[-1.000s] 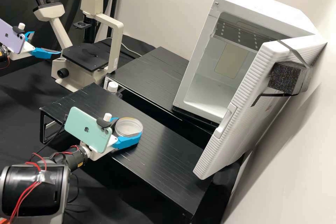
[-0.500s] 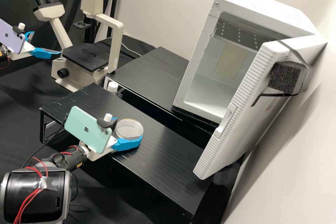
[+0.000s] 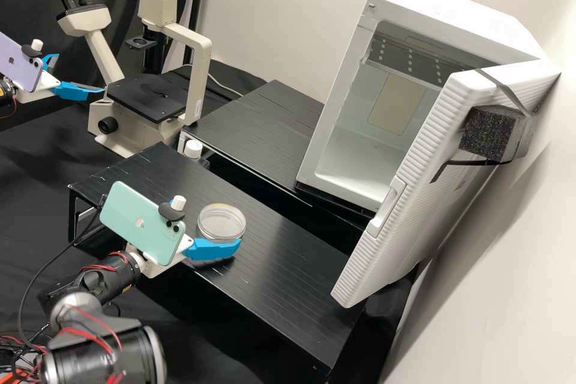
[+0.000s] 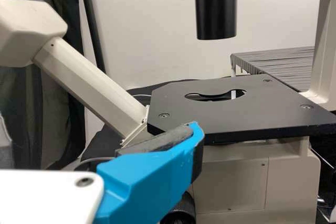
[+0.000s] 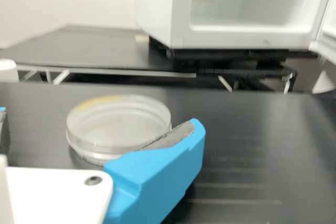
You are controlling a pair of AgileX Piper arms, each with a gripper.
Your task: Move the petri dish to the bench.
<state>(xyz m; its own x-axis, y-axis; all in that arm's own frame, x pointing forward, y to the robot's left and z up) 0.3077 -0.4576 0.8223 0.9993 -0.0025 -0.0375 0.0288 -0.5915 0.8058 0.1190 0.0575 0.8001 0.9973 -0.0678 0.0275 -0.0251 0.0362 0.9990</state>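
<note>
Round clear petri dish flat on black slatted stand, between its long edges. We note right gripper wide around it, left gripper wide near cream microscope.

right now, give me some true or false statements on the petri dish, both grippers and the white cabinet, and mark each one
1. The petri dish rests on the nearer black platform. True.
2. The right gripper is clamped shut on the petri dish. False: it is open, with its fingers spread apart.
3. The left gripper is open near the microscope. True.
4. The door of the white cabinet is closed. False: it stands open, showing the inside.
5. The phone mounted by the right gripper is mint green. True.
</note>
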